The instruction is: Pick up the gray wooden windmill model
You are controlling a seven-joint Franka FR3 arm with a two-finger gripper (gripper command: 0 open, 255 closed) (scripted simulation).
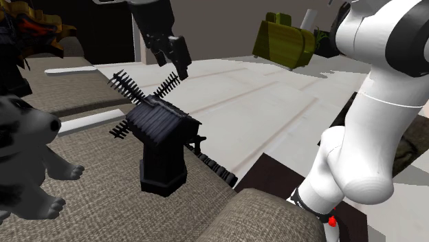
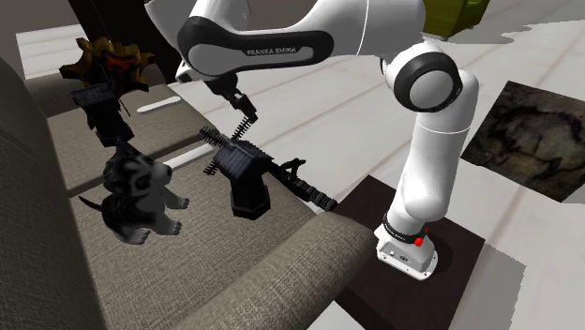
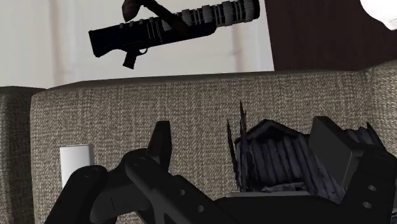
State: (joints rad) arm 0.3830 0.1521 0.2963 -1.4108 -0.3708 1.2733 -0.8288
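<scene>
The windmill model (image 1: 163,141) is dark grey, almost black, with a planked roof and latticed blades. It stands upright on the brown woven sofa seat (image 1: 103,199), near the front edge. My black gripper (image 1: 177,62) hangs just above and behind its upper blades, also seen as the gripper (image 2: 242,101) under the white arm. In the wrist view the gripper (image 3: 245,137) is open, and the windmill's roof (image 3: 280,159) sits between the fingers, close to one finger (image 3: 337,153). I cannot tell whether that finger touches it.
A black and white plush dog (image 1: 24,161) sits on the seat at the shoulder view's left. A dark rifle-like toy (image 1: 214,166) lies by the sofa's front edge. Two white sticks (image 2: 187,157) rest behind the windmill. A dark and orange figure (image 2: 108,70) stands further back.
</scene>
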